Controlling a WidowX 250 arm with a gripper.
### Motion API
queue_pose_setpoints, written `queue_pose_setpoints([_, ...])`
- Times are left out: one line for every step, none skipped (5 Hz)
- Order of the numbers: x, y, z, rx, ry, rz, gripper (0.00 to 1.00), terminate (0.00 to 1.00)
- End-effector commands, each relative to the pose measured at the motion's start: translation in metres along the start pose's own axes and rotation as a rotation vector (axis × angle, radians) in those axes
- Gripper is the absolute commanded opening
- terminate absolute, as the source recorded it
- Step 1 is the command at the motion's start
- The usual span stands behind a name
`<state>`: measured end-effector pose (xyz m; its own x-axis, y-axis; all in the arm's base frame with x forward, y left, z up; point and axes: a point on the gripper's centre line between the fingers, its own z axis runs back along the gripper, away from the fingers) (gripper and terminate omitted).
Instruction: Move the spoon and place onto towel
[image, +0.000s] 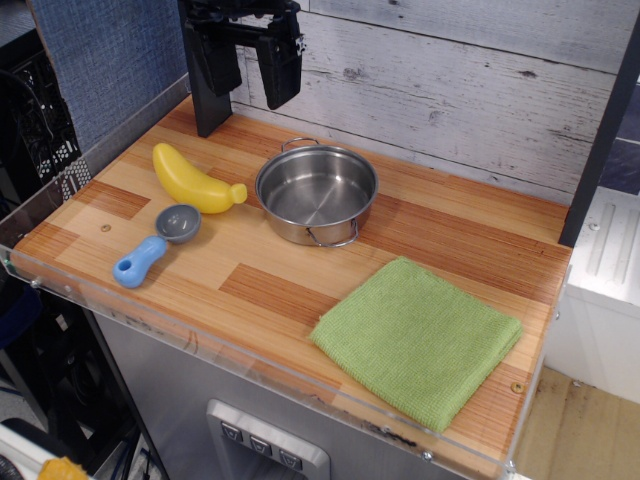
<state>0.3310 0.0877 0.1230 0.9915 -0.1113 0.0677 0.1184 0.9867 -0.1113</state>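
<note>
Observation.image shows you the gripper (243, 62) raised with jaws apart, empty; spoon (156, 243) lies well below-left of it, towel (417, 338) far below-right.

Shiny steel pot (316, 192), textured cloth towel (418, 338), glossy plastic spoon (155, 245), wood counter (270, 285)

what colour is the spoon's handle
Light blue, with a grey bowl; the spoon shows clearly in the single overhead view.

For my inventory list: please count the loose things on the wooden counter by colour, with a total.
Yellow: 1, the banana
Blue and grey: 1, the spoon
Silver: 1, the steel pot
Green: 1, the towel
Total: 4
</note>
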Motion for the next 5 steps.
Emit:
queue_pose_setpoints([0.0, 0.0, 0.0, 0.0, 0.0, 0.0, 1.0, 0.0])
queue_pose_setpoints([-0.02, 0.014, 0.004, 0.048, -0.019, 0.026, 1.0, 0.0])
queue_pose_setpoints([-0.036, 0.019, 0.011, 0.094, -0.033, 0.022, 1.0, 0.0])
queue_pose_setpoints([-0.055, 0.019, 0.025, 0.15, -0.08, 0.026, 1.0, 0.0])
queue_pose_setpoints([-0.076, 0.023, 0.032, 0.188, -0.135, 0.017, 1.0, 0.0])
